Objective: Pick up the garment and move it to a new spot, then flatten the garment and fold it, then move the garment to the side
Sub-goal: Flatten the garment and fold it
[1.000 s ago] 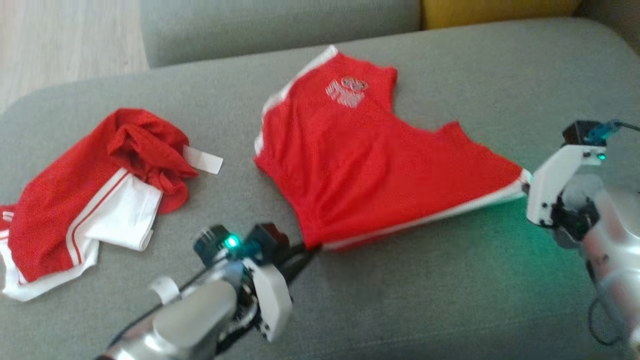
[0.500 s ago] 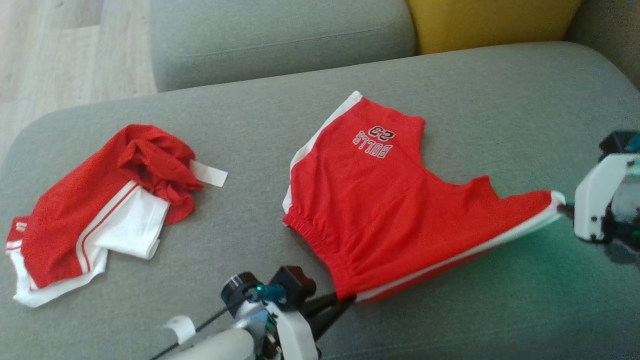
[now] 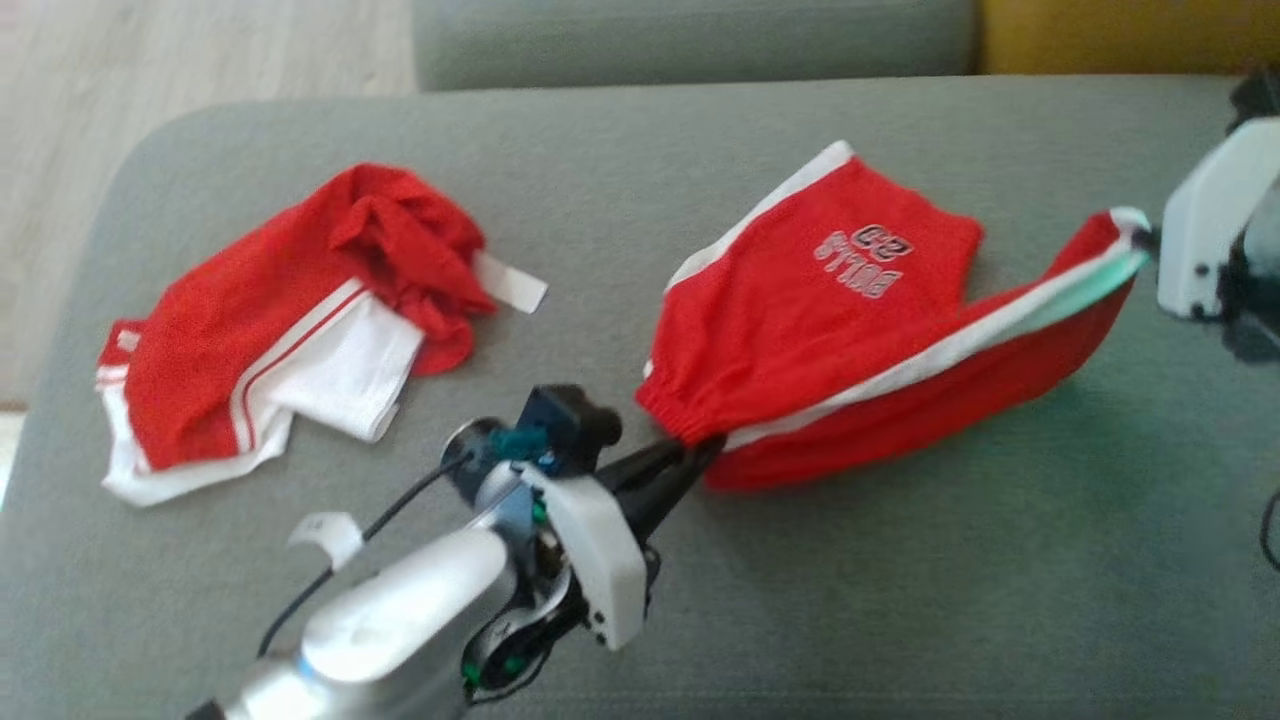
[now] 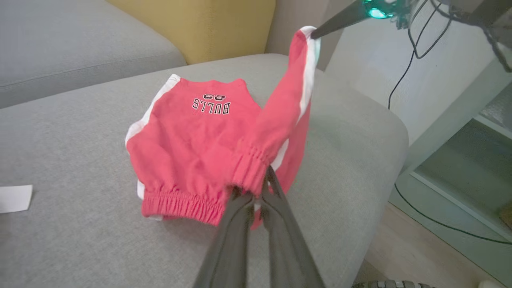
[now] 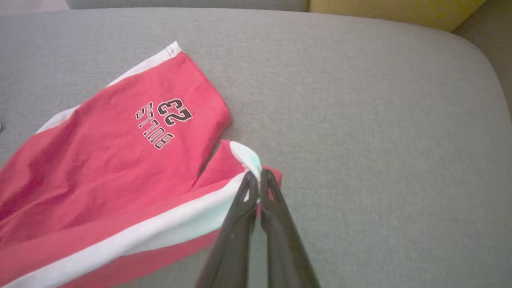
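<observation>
Head view: left gripper (image 3: 700, 452), right gripper (image 3: 1150, 238) clamped on shorts (image 3: 800, 320).

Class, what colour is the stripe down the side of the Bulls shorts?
The shorts have a white side stripe, clearest in the right wrist view.

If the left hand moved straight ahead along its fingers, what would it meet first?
The left hand pinches the red shorts with white side stripes; their cloth lies first ahead, probably.
</observation>
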Controlling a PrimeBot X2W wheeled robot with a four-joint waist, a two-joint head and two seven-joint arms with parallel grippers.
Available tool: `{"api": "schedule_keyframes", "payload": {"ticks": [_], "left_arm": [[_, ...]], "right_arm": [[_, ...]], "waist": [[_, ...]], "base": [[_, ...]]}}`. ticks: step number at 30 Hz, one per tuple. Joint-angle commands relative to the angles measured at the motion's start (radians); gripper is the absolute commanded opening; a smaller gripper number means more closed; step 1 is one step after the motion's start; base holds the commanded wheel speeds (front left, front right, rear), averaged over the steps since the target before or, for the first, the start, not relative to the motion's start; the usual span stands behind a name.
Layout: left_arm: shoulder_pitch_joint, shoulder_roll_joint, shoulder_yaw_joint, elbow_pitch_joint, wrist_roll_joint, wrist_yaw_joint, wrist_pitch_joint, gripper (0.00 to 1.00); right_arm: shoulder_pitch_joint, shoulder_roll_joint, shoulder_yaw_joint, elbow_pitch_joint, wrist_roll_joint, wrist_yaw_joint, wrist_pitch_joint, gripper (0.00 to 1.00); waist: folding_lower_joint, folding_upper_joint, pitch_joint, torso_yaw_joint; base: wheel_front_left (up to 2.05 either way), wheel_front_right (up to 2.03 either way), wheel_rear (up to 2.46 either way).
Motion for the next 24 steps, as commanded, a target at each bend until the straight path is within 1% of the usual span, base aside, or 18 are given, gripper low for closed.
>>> {"api": "schedule_keyframes", "payload": {"ticks": [1,8,10,12,18,24], "left_arm": [[-0.064,-0.003,0.044,-0.015,-0.002,-0.008,-0.001,0.0],[-0.149,-0.053,0.062,0.045,-0.01,-0.034,0.004,0.0],[-0.186,-0.076,0.069,0.083,-0.014,-0.049,-0.001,0.0],[-0.21,-0.091,0.073,0.113,-0.019,-0.06,-0.006,0.0],[-0.286,-0.142,0.071,0.218,-0.019,-0.088,-0.033,0.0],[-0.339,-0.187,0.048,0.311,-0.02,-0.104,-0.066,0.0]], "right_arm": [[-0.06,0.007,-0.004,-0.031,-0.023,-0.001,0.01,0.0],[-0.204,0.056,-0.048,0.023,-0.129,-0.001,0.021,0.0],[-0.252,0.069,-0.053,0.048,-0.166,-0.001,0.021,0.0],[-0.283,0.074,-0.054,0.064,-0.193,-0.001,0.017,0.0],[-0.364,0.088,-0.066,0.118,-0.256,-0.001,-0.024,0.0],[-0.421,0.108,-0.063,0.179,-0.29,-0.001,-0.094,0.0]], "waist": [[0.0,0.0,0.049,0.055],[0.0,0.0,0.144,0.132],[0.0,0.0,0.185,0.161],[0.0,0.0,0.213,0.176],[0.0,0.0,0.283,0.216],[0.0,0.0,0.325,0.237]], "base": [[0.0,0.0,0.0],[0.0,0.0,0.0],[0.0,0.0,0.0],[0.0,0.0,0.0],[0.0,0.0,0.0],[0.0,0.0,0.0]]}}
